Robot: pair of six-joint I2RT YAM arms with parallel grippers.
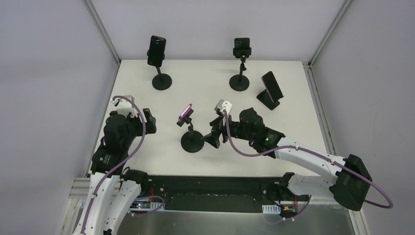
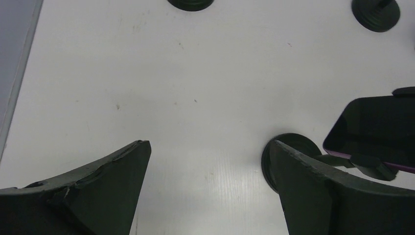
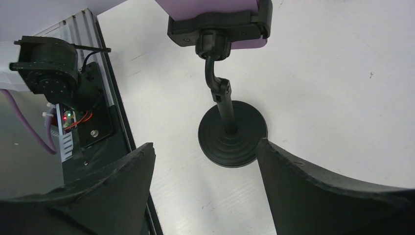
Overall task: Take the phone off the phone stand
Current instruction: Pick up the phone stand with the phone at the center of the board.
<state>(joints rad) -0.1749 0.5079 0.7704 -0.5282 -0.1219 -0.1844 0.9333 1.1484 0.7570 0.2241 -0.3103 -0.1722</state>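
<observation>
A purple-cased phone [image 1: 185,113] sits tilted in the clamp of a black phone stand [image 1: 192,141] near the table's middle front. My right gripper [image 1: 211,137] is open and empty just right of the stand's round base [image 3: 233,133]; the phone's purple back [image 3: 208,8] shows at the top of the right wrist view. My left gripper [image 1: 149,122] is open and empty to the left of the stand. In the left wrist view the phone's dark screen [image 2: 377,131] is at the right edge, and the stand base [image 2: 285,152] lies behind my right finger [image 2: 323,191].
Three more phones on stands are further back: one at back left [image 1: 157,50], one at back centre [image 1: 242,47], one on a low black stand at the right [image 1: 272,88]. The table's front rail with electronics [image 3: 73,117] lies at the left of the right wrist view.
</observation>
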